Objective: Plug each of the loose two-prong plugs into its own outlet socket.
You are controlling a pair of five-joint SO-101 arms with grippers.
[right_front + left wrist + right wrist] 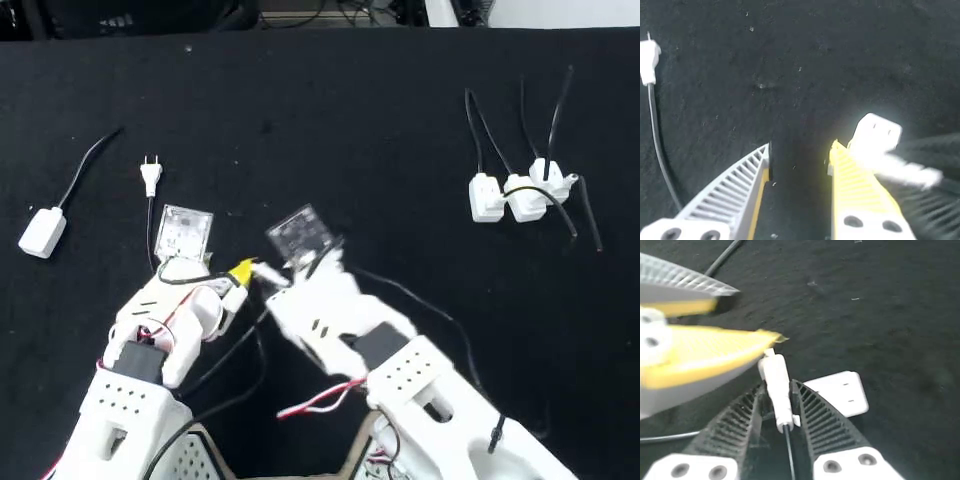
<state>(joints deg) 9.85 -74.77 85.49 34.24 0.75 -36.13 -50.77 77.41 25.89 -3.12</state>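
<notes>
Right jaws clamp plug (777, 385) beside socket (836, 394); left jaws, apart, crowd its tip.

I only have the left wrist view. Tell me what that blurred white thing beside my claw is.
Observer: A white plug, clamped in the black fingers of the right claw.
Operator: Report the table's far right.
Observer: Three white blocks clustered together, black cords running off them.
Operator: Now the far left.
Observer: A lone white block near the table's edge.
</notes>
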